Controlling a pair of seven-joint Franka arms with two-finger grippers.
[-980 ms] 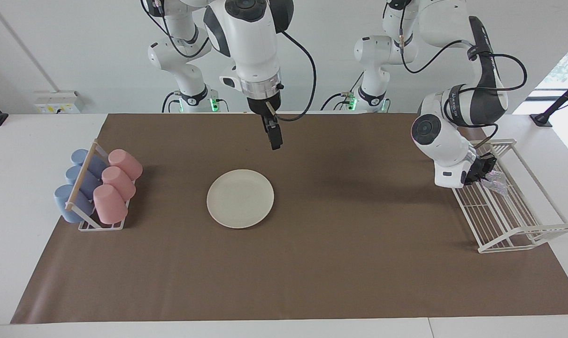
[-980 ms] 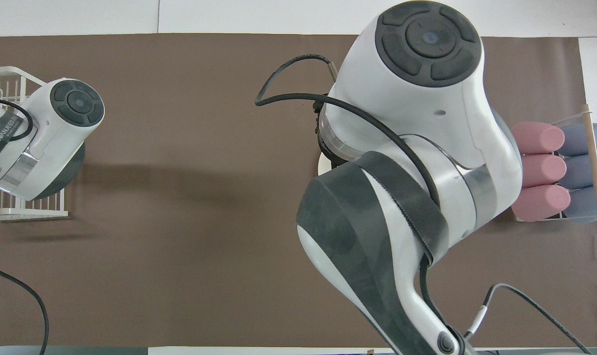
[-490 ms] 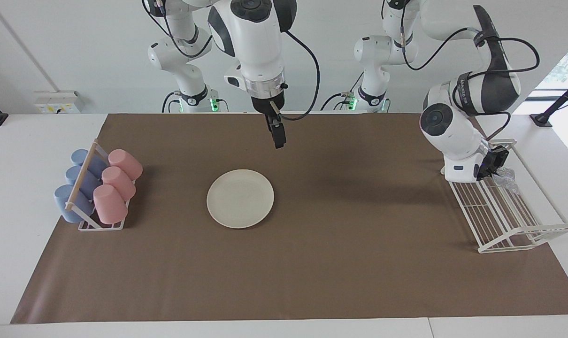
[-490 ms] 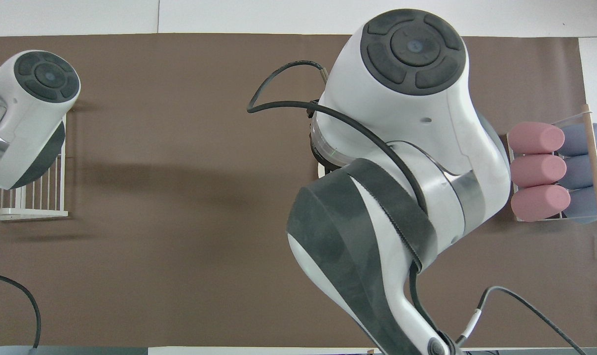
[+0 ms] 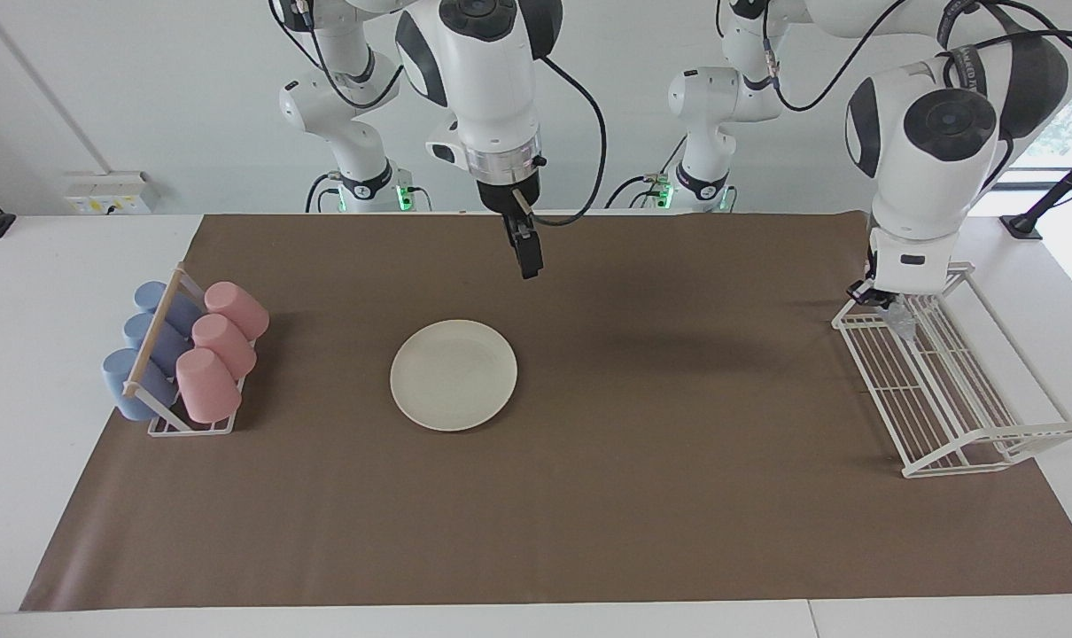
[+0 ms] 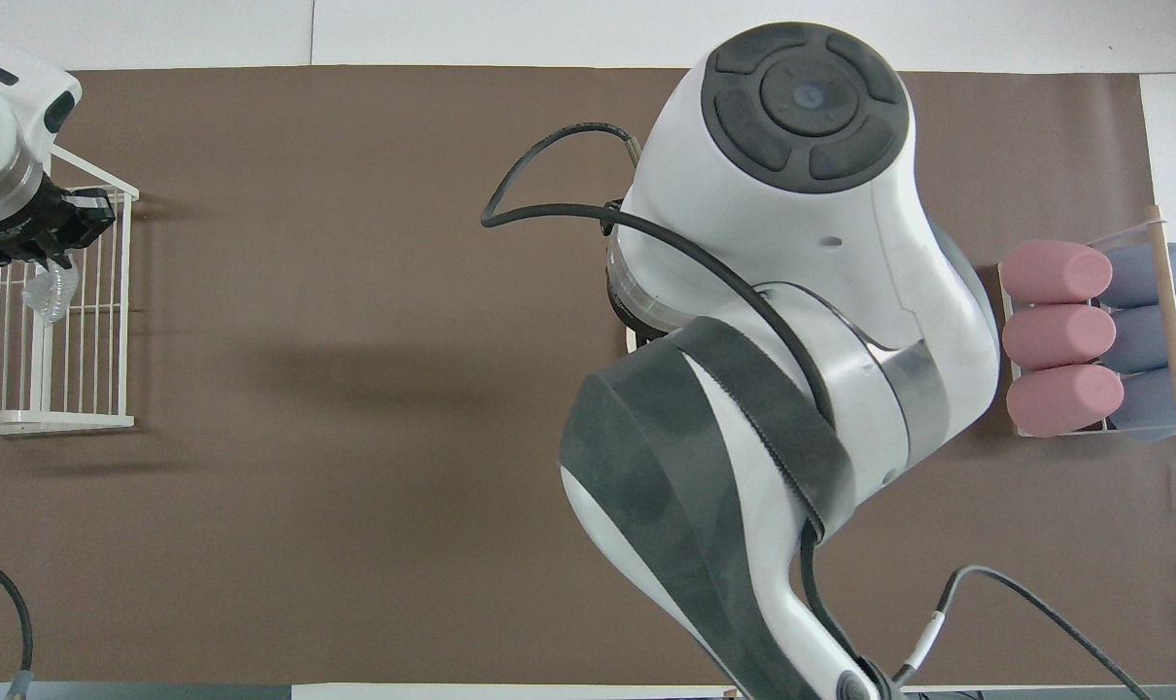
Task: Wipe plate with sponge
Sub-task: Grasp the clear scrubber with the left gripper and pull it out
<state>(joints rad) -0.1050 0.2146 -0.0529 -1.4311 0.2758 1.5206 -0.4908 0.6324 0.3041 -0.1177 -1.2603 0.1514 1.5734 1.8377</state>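
Facing view: left tool point(image 5: 895, 312) clamped on sponge point(image 5: 904, 326), dangling over rack point(image 5: 952, 390) — lifted to carry to plate point(image 5: 454, 375) mid-surface. Right tool point(image 5: 525, 257) waits above plate's robot-side edge — fingers apart.

Both arms point(image 5: 487, 80) are glossy white with dark grey joint caps and bands. Black cables point(image 5: 589, 115) loop along them, and green lights point(image 5: 403, 197) glow at their bases.
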